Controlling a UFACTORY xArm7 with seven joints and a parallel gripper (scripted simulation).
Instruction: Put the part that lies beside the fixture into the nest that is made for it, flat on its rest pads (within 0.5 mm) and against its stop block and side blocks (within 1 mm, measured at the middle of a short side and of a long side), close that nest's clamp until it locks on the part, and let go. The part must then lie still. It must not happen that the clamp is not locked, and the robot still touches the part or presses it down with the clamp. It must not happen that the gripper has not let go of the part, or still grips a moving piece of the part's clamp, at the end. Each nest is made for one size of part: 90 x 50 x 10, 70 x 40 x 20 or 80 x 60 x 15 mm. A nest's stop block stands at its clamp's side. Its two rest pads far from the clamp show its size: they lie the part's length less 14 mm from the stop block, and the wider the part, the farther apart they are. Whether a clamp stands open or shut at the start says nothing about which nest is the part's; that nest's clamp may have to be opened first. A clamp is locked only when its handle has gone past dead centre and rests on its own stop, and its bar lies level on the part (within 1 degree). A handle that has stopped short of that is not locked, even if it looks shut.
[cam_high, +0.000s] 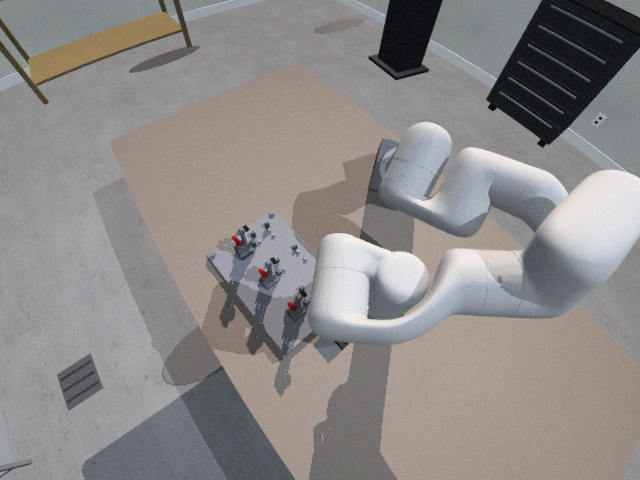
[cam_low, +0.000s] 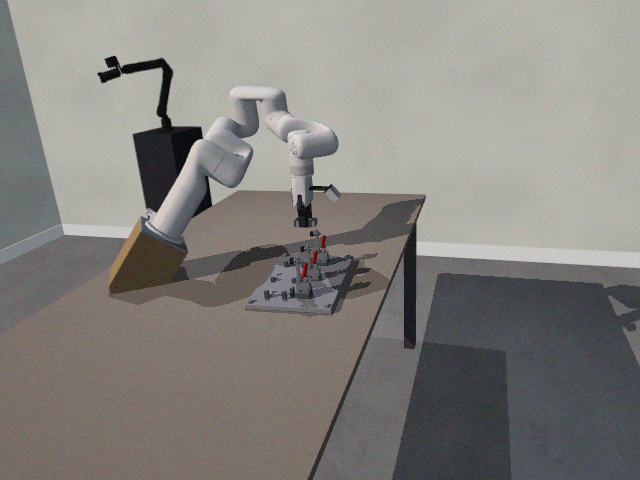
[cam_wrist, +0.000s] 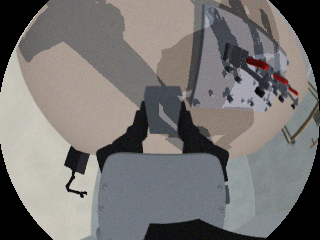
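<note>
The grey fixture plate (cam_high: 257, 279) lies on the table with three nests and three red-handled clamps (cam_high: 237, 240) (cam_high: 264, 271) (cam_high: 292, 305), all with handles raised. It also shows in the exterior view (cam_low: 302, 286) and the wrist view (cam_wrist: 240, 63). My gripper (cam_wrist: 163, 108) is shut on the grey block part (cam_wrist: 162, 108) and holds it in the air above the table, beside the plate's end near the third clamp. In the exterior view the gripper (cam_low: 305, 221) hangs well above the plate. In the top view the arm hides the gripper and part.
The arm's base (cam_low: 147, 255) stands on the table to the left of the plate. The table's right edge (cam_low: 387, 294) runs close past the plate. A black pedestal (cam_low: 165, 160) with a camera arm stands behind the table.
</note>
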